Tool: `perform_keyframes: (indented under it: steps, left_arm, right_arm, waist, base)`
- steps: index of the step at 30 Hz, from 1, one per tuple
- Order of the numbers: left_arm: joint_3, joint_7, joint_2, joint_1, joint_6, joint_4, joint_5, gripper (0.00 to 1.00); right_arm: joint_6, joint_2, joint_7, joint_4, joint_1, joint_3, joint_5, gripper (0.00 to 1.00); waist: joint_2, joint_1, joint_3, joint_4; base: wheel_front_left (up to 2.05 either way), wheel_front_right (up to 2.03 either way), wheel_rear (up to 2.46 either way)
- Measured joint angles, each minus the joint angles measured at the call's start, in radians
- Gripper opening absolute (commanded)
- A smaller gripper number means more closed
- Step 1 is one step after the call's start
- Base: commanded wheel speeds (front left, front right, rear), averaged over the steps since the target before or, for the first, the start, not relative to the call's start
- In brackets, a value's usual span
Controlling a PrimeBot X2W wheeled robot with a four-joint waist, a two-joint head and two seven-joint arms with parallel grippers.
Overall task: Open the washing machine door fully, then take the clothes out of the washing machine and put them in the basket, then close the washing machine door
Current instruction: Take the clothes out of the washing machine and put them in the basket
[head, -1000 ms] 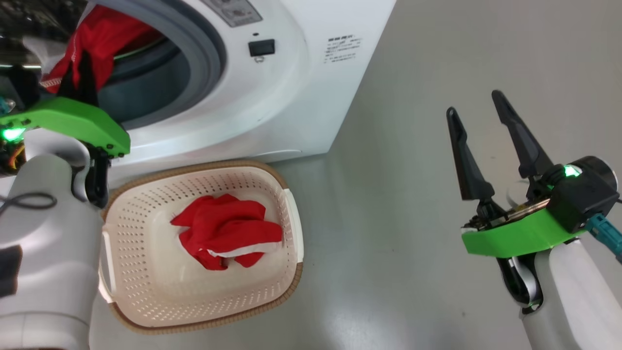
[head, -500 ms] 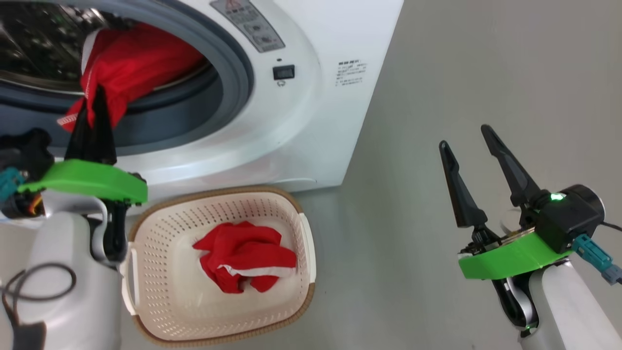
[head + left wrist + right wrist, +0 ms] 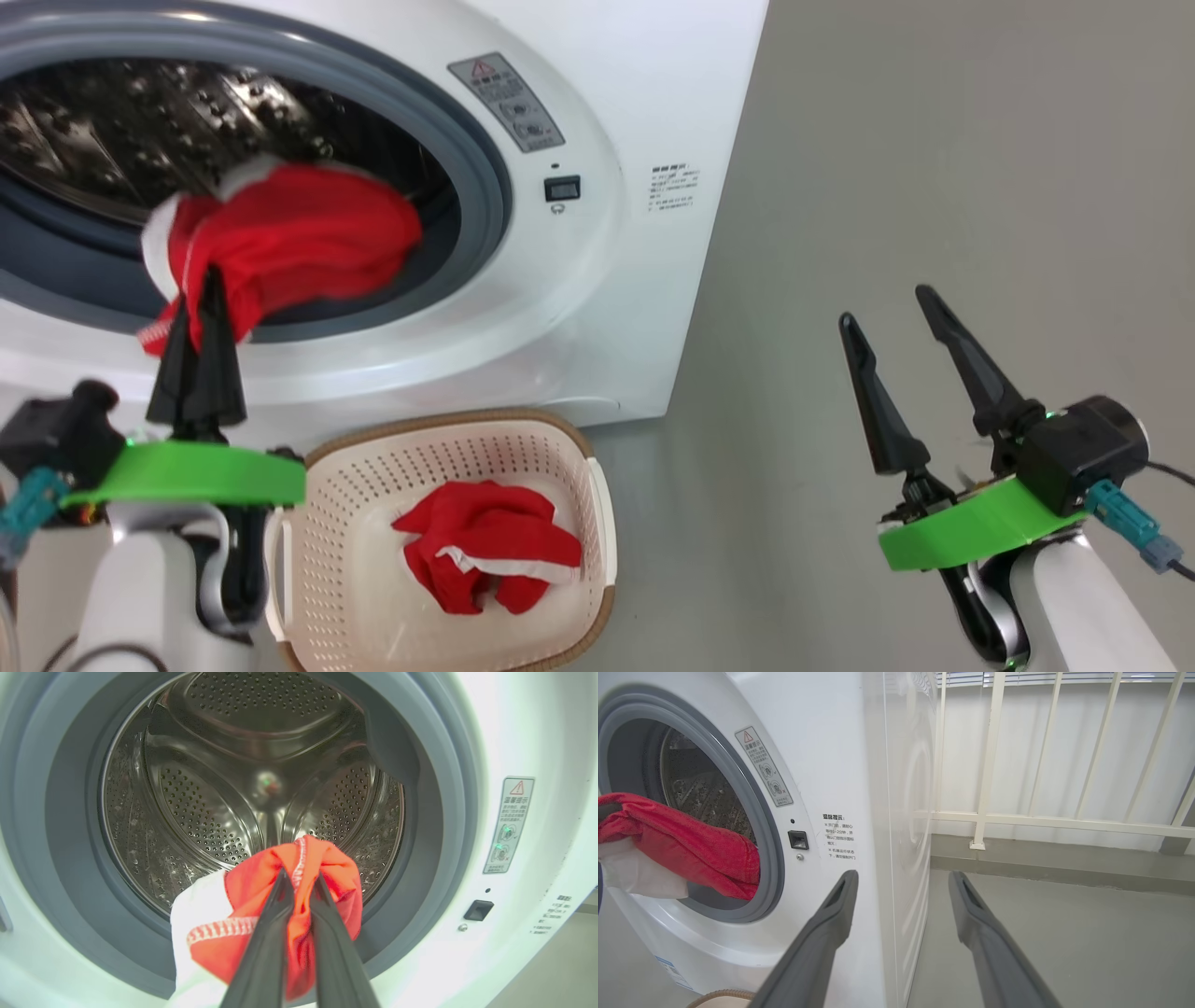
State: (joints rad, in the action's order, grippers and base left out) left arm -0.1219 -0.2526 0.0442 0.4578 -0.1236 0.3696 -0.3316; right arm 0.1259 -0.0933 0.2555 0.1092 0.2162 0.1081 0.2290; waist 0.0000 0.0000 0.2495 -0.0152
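Observation:
My left gripper (image 3: 201, 280) is shut on a red garment with white trim (image 3: 299, 233) at the mouth of the white washing machine (image 3: 607, 280). The cloth trails over the grey rubber ring (image 3: 485, 187). In the left wrist view the fingers (image 3: 273, 914) pinch the garment (image 3: 327, 868) in front of the steel drum (image 3: 210, 812). Another red garment (image 3: 485, 546) lies in the cream basket (image 3: 448, 425) on the floor below the opening. My right gripper (image 3: 885, 308) hangs open over bare floor to the right, holding nothing. The washing machine door is out of view.
Grey floor (image 3: 934, 140) stretches to the right of the machine. In the right wrist view a white railing (image 3: 1041, 821) and a wall stand behind the machine's side, beyond my right gripper (image 3: 903, 877). A warning label (image 3: 509, 103) and a latch slot (image 3: 562, 189) sit on the machine's front.
The head camera has tilted up, showing more of the drum. My left gripper has drawn back from the drum with the red garment, which now trails over the ring. The right gripper stays open.

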Motion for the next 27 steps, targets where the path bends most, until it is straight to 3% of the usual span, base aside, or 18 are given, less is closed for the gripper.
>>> perform_keyframes:
  steps: [11,27]
  left_arm:
    - [0.004,0.000,-0.009,-0.183,0.004,-0.180,-0.004,0.00]
    - [0.129,0.034,-0.009,-0.318,0.082,-0.447,-0.019,0.00]
  right_arm:
    - [0.000,0.005,0.000,0.009,-0.058,-0.009,0.001,1.00]
    - [0.000,0.011,0.000,0.011,-0.091,-0.018,0.001,1.00]
  waist:
    - [0.0000,0.0000,-0.083,-0.001]
    - [0.0000,0.0000,-0.123,0.011]
  base:
    - [0.00,0.00,0.00]
    - [0.00,0.00,0.00]
